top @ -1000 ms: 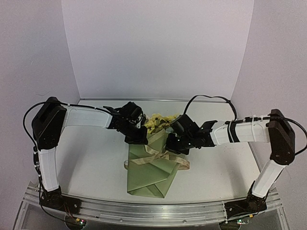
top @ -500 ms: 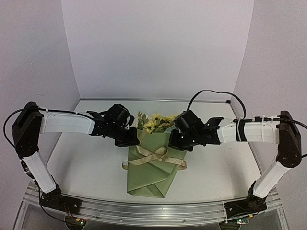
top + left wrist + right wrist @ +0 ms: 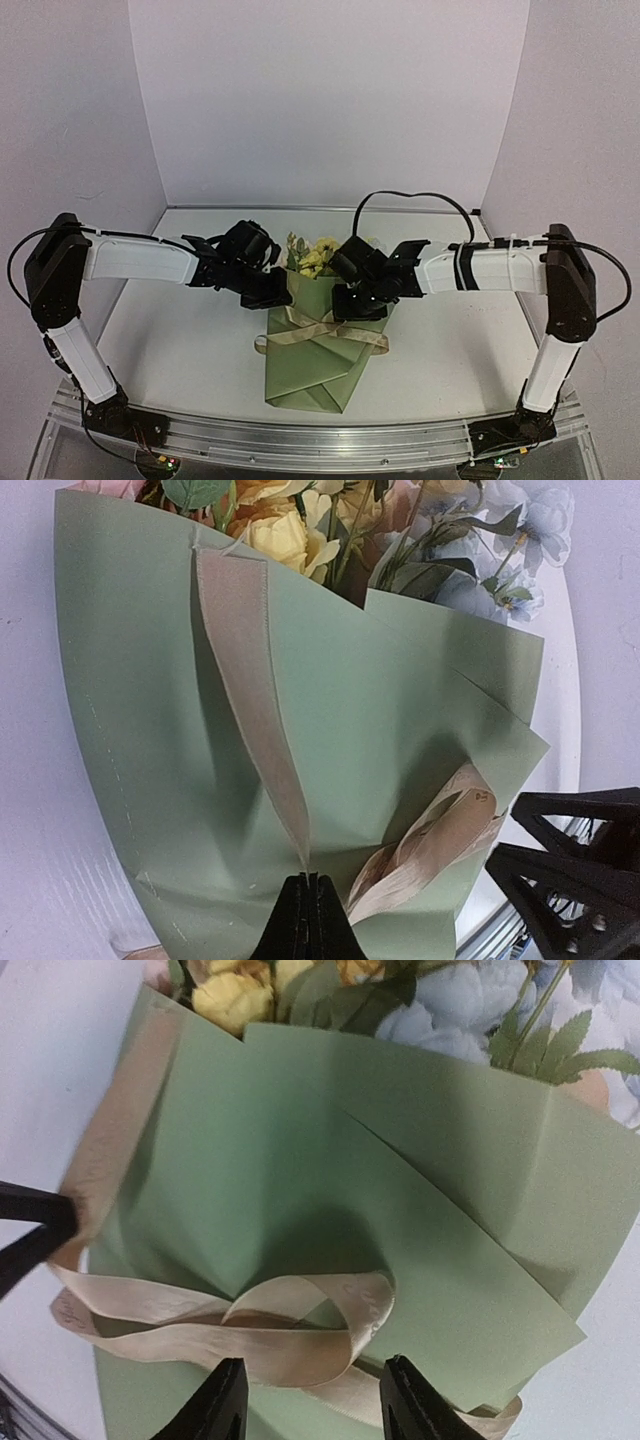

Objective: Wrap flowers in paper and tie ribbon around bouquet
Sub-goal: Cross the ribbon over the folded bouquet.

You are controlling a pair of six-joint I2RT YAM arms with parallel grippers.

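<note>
Left wrist: we see left gripper (image 3: 308,882) pinched shut on ribbon (image 3: 245,670) tail, over bouquet (image 3: 400,710). Right gripper (image 3: 314,1365) jaws apart, right by bow loop.

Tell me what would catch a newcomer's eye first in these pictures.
An olive-green bouquet lies in the middle of the table, with yellow and pale flowers poking out of its far end and a tan ribbon looped across its middle. The left gripper pinches one ribbon tail shut. The right gripper hovers open over the loop.
</note>
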